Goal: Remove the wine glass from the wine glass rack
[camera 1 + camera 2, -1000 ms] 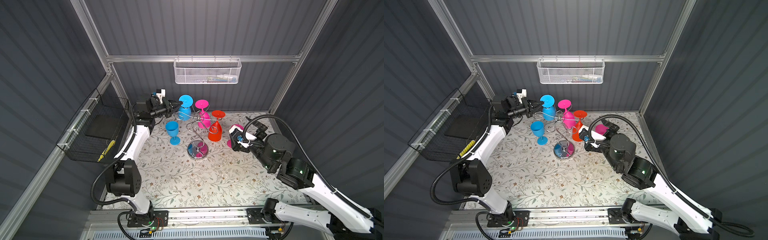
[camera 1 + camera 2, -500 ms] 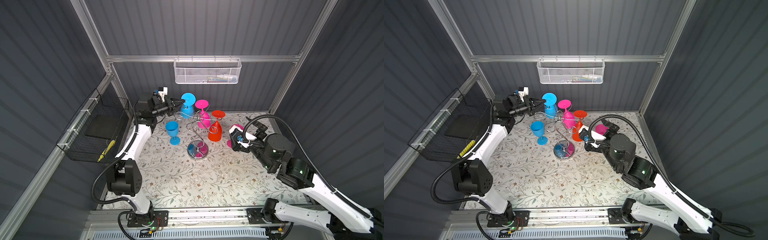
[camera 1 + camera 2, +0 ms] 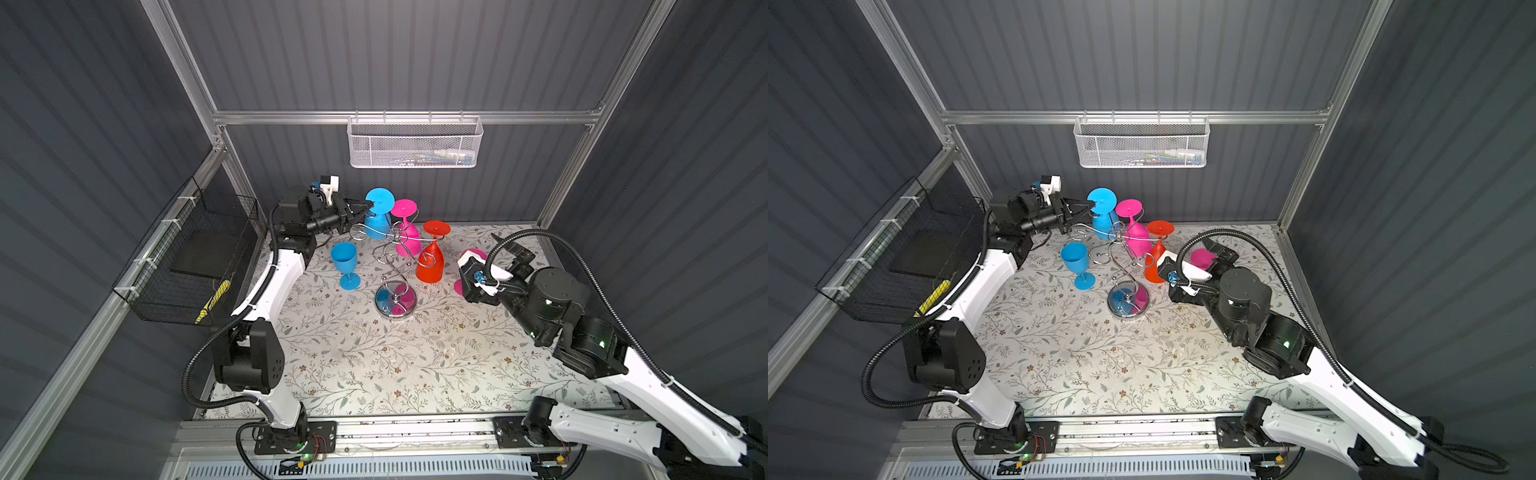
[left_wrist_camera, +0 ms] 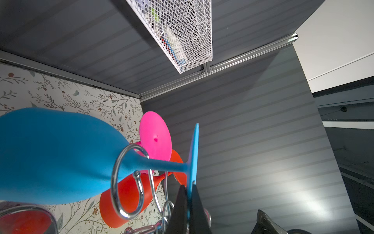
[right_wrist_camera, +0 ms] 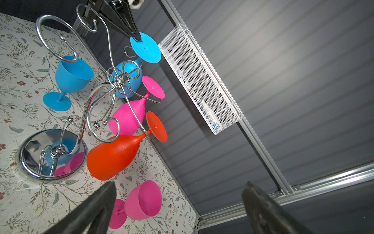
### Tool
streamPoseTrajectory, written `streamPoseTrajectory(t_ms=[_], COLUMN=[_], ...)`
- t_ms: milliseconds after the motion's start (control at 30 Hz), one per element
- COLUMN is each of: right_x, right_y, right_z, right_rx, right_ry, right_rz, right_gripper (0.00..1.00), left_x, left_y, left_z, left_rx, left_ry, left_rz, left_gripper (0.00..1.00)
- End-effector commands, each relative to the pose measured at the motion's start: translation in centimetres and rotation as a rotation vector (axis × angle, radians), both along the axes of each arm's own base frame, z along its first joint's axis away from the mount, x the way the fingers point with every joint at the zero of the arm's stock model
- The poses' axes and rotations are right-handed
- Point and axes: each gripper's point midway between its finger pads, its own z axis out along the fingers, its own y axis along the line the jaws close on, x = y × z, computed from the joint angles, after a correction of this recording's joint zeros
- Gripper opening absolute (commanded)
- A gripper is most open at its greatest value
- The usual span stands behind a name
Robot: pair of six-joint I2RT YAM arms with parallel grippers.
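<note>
In both top views the left gripper (image 3: 368, 204) pinches the round foot of the hanging blue plastic wine glass (image 3: 378, 216) on the shiny chrome wire rack (image 3: 395, 266). The left wrist view shows its stem inside a chrome curl — fingers (image 4: 199, 204) clenched on the foot. In the right wrist view the right gripper (image 5: 178, 204) is spread wide, holding nothing.

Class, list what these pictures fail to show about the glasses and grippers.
- Standing pink glass: foot mostly hidden by the right arm in both top views.
- Left gripper: cropped at the left wrist view's edge, pinching the hanging blue glass.
- White basket: contents blurred by mesh.
</note>
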Motion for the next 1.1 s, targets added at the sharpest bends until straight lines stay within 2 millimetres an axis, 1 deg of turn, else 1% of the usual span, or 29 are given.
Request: streamPoseTrajectory(t_ms=[0,533,833,1000,1067], right_x=[0.0,-0.2,-0.1,-0.2,-0.2], right_y=[0.1,-0.2,-0.1,-0.2,-0.2], right_z=[0.4,0.2,-0.1,0.0,-0.1], right_rx=[0.024,0.031,0.03,0.034,0.032], right_ry=[-0.003,-0.002,0.005,0.004,0.007], right_rz=[-0.002,-0.006,-0.006,-0.007,-0.008], right_gripper=[0.99,0.99,0.99,0.99,0.99], left_x=[-2.2,-4.1,-4.4,-4.9,-4.9], left_y=[-0.2,0.0,0.1,0.1,0.1], left_z=[1.7,2.8,1.9,2.1,1.8], left_rx=[-0.013,-0.02,-0.021,-0.016,-0.006], left_ry=[-0.039,-0.044,-0.007,-0.02,-0.016], left_rz=[-0.035,-0.053,-0.054,-0.063,-0.062], left_gripper=[0.0,0.0,0.0,0.0,0.0])
